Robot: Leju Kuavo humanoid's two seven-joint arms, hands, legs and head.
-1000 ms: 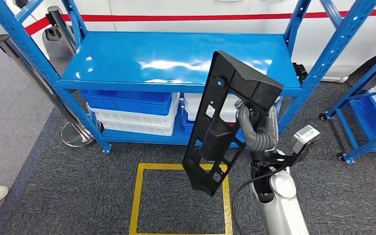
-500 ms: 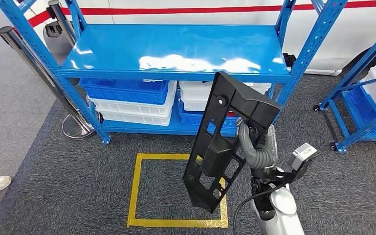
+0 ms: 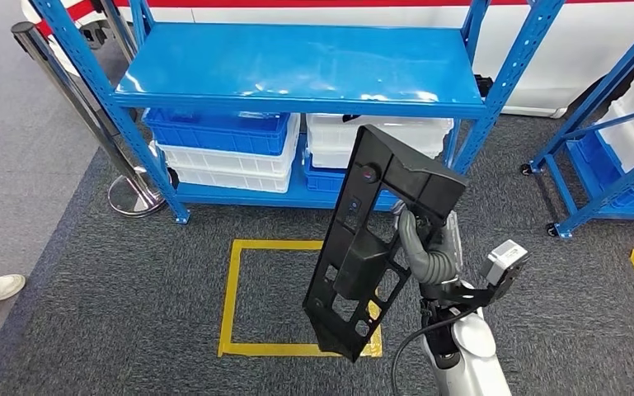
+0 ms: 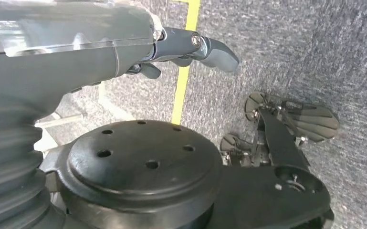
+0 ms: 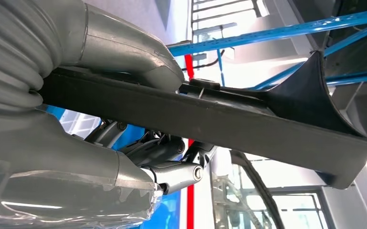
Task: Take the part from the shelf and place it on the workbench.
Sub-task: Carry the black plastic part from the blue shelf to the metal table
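My right hand (image 3: pixel 430 247) rises in front of me on its silver arm, grey fingers wrapped around the edge of the part (image 3: pixel 371 247), a long, flat panel of matte black plastic with square cut-outs, round holes and a raised box near its middle. I hold it upright and tilted, its wider top end leaning toward the shelf and its lower end hanging above the floor, clear of everything around it. From my right wrist the part (image 5: pixel 248 124) runs as a dark smooth bar clamped between my thumb and fingers (image 5: pixel 172 171). My left hand (image 4: pixel 124 43) hangs by my side above the floor, its fingers held loosely apart with nothing in them. Below the part, a square of yellow tape (image 3: pixel 232 297) marks the rough grey carpet (image 3: pixel 132 313), with open floor on every side of it. Beyond the square stands the shelf (image 3: pixel 297 66), glossy blue metal with perforated uprights and a bare, shining top board. Under that board sit blue and white plastic bins (image 3: pixel 231 148), stacked side by side. A chrome post (image 3: pixel 74 99) stands at the shelf's left corner, and a second blue rack (image 3: pixel 618 148) stands off to the right.
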